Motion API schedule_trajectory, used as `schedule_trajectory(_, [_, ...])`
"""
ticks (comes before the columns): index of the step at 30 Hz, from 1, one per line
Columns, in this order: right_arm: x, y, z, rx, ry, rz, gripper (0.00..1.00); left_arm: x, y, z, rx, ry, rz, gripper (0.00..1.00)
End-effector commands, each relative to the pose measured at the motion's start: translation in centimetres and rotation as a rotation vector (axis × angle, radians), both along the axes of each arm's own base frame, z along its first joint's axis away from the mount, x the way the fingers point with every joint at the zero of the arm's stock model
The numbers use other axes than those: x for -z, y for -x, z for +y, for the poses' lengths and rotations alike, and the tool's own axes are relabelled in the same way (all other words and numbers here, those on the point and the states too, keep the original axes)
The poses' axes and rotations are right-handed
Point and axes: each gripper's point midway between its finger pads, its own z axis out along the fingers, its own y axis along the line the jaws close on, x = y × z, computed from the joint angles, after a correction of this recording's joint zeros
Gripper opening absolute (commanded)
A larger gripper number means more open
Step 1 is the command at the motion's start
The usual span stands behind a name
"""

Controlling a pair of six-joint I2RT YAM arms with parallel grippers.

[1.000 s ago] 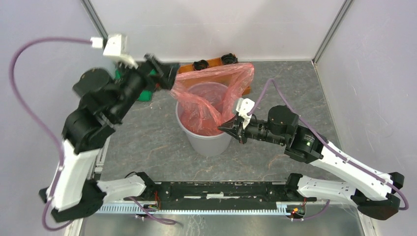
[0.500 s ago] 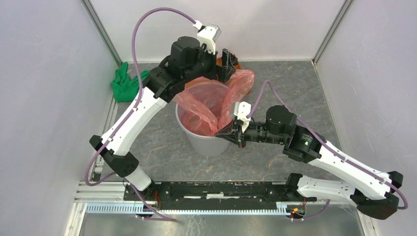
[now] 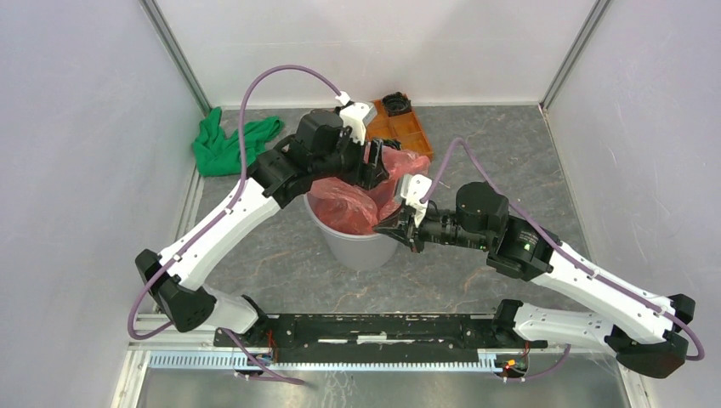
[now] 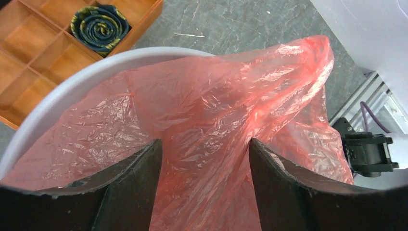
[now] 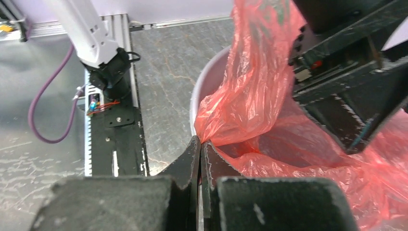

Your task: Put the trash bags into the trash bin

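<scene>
The light grey trash bin stands mid-table, its rim also in the left wrist view and the right wrist view. The crinkly red-orange trash bag fills its mouth and bulges above the rim. My left gripper is open over the bin's far side, its fingers straddling a fold of the film without clamping it. My right gripper is shut on the bag's edge at the bin's near right rim.
An orange compartment tray sits behind the bin and holds a rolled dark item. A green cloth lies at the back left. The metal rail with the arm bases runs along the near edge.
My left arm swung from the back left over to the bin and came down onto its far side, pressing the bag lower. My right gripper kept hold of the bag's edge.
</scene>
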Motion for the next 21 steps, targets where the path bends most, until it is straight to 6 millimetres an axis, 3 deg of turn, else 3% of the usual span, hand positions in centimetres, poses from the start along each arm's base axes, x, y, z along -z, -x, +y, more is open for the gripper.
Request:
schedule_trajectory(1, [-2.7,-1.8,-0.5,0.111,-0.06,-0.039,0.01,0.0,0.5,-0.4,-0.033,0.081,0.06,0.73])
schedule_trajectory(4, [-2.7,-2.1,-0.3,0.127,-0.07,-0.031,0.01,1.4,-0.3,0.1,-0.086,0.053,0.064,0.74])
schedule_trajectory(6, [-2.4,-2.2,0.0,0.12,-0.064,-0.026,0.01,1.2,-0.6,0.1,-0.098,0.046,0.062,0.76])
schedule_trajectory(8, [-2.0,-2.2,0.2,0.119,-0.053,-0.019,0.01,-0.2,-1.0,0.5,-0.124,0.04,0.038,0.8])
schedule_trajectory(12, [-0.9,-2.7,0.5,0.14,-0.04,0.0,0.01,-4.8,-1.1,2.3,-0.186,0.076,-0.055,0.92])
schedule_trajectory(16, [0.2,-3.4,0.9,0.161,-0.018,0.011,0.01,-8.7,0.4,6.3,-0.31,0.144,-0.132,1.0])
schedule_trajectory(21, [1.0,-4.1,1.9,0.167,0.0,0.019,0.01,-8.2,4.3,10.9,-0.403,0.199,-0.096,1.0])
